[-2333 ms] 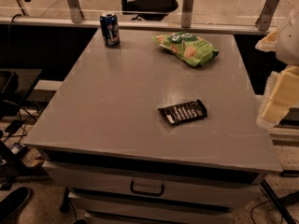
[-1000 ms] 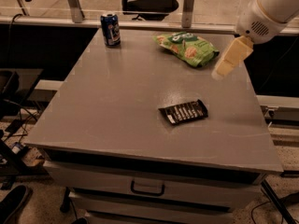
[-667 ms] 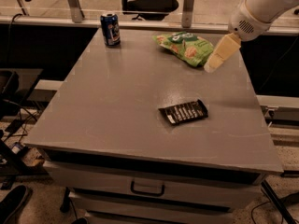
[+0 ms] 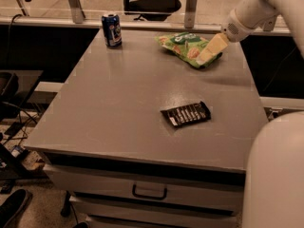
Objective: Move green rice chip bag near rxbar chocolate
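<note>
Lying far-right on the grey tabletop [image 4: 118,103], the crinkly bright-green rice chip bag [image 4: 182,43] is stretching far-left to near-right. The pale gripper [image 4: 211,49] is covering its right end, grip state unclear. The flat black-wrapped bar [image 4: 186,114] is sitting well apart.

Your single camera looks down from high at the near front side of the bench [image 4: 118,108], facing across its top toward the far edge at middling range, with the gripper [image 4: 210,50] hanging over the far-right part.
</note>
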### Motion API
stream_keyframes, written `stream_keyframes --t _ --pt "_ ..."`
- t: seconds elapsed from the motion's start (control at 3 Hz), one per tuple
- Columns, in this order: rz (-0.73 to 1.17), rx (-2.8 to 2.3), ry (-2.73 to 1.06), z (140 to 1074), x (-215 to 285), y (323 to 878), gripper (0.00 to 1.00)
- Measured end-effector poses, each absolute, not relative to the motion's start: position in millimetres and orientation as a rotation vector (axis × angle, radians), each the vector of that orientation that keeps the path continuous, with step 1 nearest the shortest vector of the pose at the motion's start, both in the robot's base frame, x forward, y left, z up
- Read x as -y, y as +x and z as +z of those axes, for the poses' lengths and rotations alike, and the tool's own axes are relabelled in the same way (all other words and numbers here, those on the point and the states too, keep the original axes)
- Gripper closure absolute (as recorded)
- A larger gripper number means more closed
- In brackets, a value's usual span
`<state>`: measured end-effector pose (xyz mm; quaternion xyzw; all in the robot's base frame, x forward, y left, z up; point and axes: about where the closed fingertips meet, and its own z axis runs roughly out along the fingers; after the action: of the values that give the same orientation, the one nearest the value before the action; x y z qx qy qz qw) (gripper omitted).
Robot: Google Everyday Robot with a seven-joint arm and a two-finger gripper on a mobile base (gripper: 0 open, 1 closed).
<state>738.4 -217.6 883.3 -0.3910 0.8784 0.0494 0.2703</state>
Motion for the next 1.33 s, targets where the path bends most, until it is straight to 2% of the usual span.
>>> stream_keyframes --t 0.67,1.33 --pt "0.169 -2.405 -0.962 864 211 763 0.0" --pt "0.26 -2.421 -0.993 858 184 754 0.48"
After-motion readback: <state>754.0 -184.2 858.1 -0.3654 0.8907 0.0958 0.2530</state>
